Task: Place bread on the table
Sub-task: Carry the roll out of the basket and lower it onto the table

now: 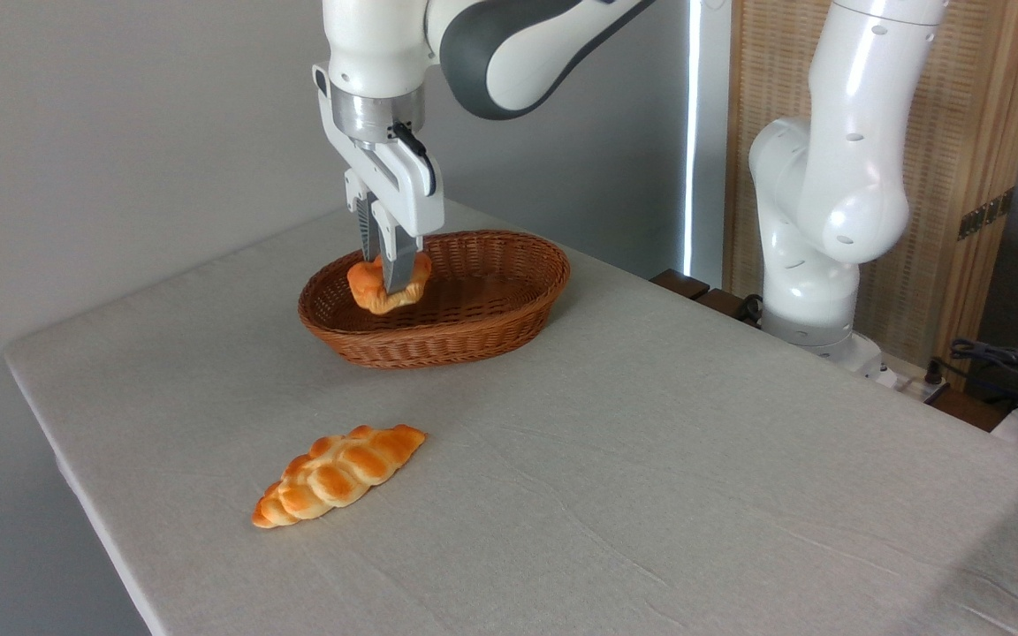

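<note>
The bread [374,289], a small orange-golden bun, sits between the fingers of my gripper [388,276], which is shut on it. The bun is inside the left half of the brown wicker basket [509,265], at about rim height; I cannot tell whether it still touches the basket floor. The arm comes down on it from above at a slight slant. The table [650,459] is covered in a light grey-beige, slightly wrinkled cloth and the basket stands on its far left part.
A long braided loaf [338,474] lies on the cloth near the front left edge. The robot's white base [814,221] rises at the table's far right edge, with cables [1004,362] beyond it. A grey wall stands behind the table.
</note>
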`<state>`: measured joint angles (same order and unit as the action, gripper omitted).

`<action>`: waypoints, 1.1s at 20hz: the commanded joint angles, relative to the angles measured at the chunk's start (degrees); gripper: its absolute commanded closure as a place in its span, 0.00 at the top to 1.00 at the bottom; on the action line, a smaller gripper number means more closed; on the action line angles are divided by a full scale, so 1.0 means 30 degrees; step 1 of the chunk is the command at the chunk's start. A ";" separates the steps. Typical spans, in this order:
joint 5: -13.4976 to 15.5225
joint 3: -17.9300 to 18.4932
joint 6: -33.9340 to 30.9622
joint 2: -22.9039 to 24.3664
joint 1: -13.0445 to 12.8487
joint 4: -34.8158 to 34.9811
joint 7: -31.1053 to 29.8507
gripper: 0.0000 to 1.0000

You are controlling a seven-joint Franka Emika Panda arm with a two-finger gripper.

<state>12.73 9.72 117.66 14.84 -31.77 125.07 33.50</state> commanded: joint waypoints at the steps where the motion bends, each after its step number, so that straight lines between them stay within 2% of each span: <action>1: -0.2507 0.2001 -0.2711 0.0268 -0.0046 -0.0969 0.1484 0.30; 3: -0.4846 0.2763 -0.2803 0.0152 -0.0046 -0.0910 0.2831 0.33; 5: -0.6404 0.4048 -0.2600 -0.0228 -0.0134 -0.0793 0.4090 0.40; 7: -0.6879 0.5630 -0.2423 -0.0551 -0.0251 -0.0793 0.5643 0.53; 8: -0.6880 0.5985 -0.2306 -0.0668 -0.0251 -0.0764 0.6027 0.67; 9: -0.6880 0.6134 -0.2131 -0.0959 -0.0251 -0.0793 0.6031 0.80; 10: -0.6967 0.6193 -0.2013 -0.1136 -0.0251 -0.0764 0.6060 0.86; 11: -0.7026 0.6223 -0.2012 -0.1486 -0.0251 -0.0764 0.6060 0.96; 12: -0.7026 0.6223 -0.1983 -0.1925 -0.0251 -0.0764 0.6060 1.00; 16: -0.6997 0.6223 -0.1895 -0.2514 -0.0281 -0.0764 0.6031 1.00; 22: -0.6997 0.6223 -0.1895 -0.2573 -0.0281 -0.0764 0.6031 1.00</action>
<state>-7.33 28.00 111.66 6.86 -32.15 123.04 51.55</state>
